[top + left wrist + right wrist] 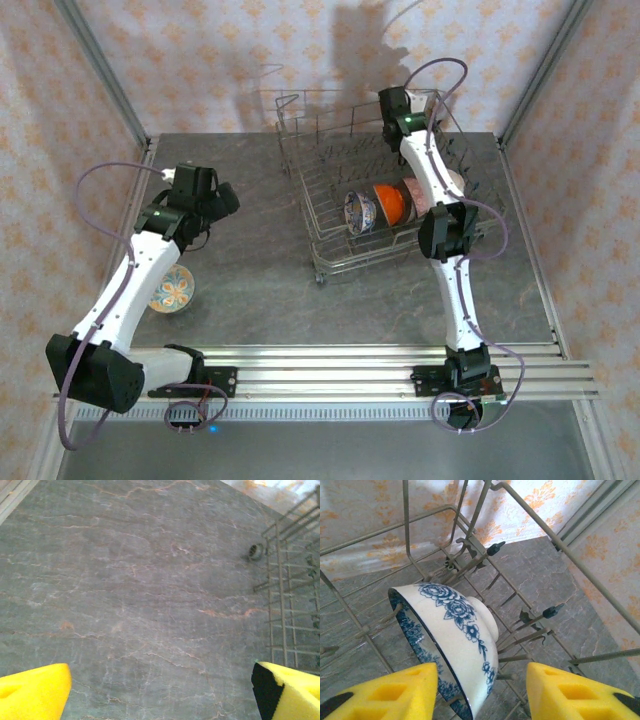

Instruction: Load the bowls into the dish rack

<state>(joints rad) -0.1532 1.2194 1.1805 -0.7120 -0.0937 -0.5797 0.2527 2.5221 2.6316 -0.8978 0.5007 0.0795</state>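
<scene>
R gripper [480, 690] sits half open either side of a blue-flower bowl [460, 630] stood on edge betw. tines at the dish rack's [330, 175] far side, prob. self-propped, while L gripper [160, 695], wide & empty, hovers over counter [260, 290] w/ one patterned bowl [172, 290] nr its front-left corner.

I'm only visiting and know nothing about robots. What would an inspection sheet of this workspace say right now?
Surface: grey veined table, no spills seen.
Job's things: the wire dish rack holds a blue-rimmed bowl and an orange bowl on edge. A flowered bowl stands among its tines. A loose bowl sits on the table by the left arm.
Clutter: nothing seen.
Grippers: left gripper open above the table. Right gripper open, fingers either side of the flowered bowl.
Cables: purple cables loop beside both arms.
Surroundings: flowered wallpaper, metal frame posts.
</scene>
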